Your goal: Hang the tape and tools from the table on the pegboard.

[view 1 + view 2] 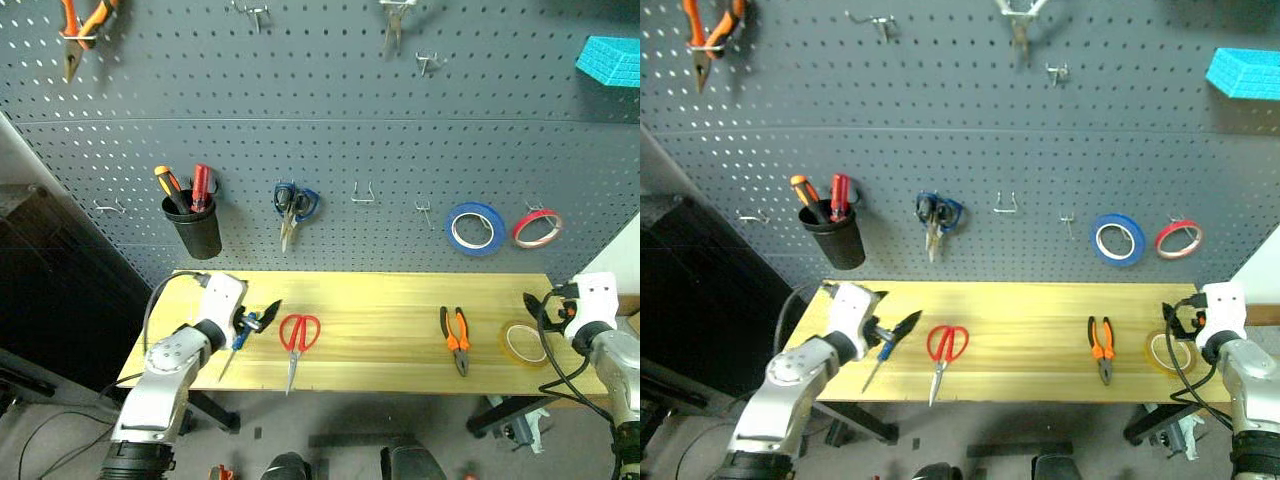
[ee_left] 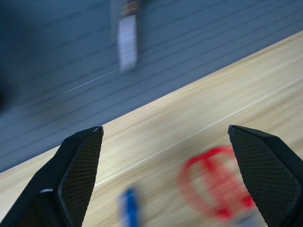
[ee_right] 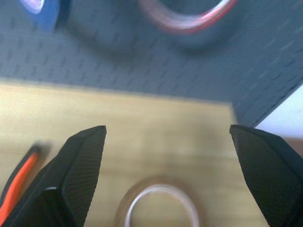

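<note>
Both grippers gape wide: left gripper (image 1: 262,318) over the screwdriver (image 1: 232,345), right gripper (image 3: 168,137) near the tape (image 1: 524,343).

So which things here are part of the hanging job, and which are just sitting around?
For the job: yellowish tape, blue screwdriver, red scissors, pliers, table, pegboard.

Just there: blue tape, red tape, blue scissors, cup of screwdrivers.

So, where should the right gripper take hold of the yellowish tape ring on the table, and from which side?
Probably the near rim of the tape, from above. It lies flat on the table, so only its thin wall offers a hold: one finger inside, one outside. The right gripper is open over it.
</note>
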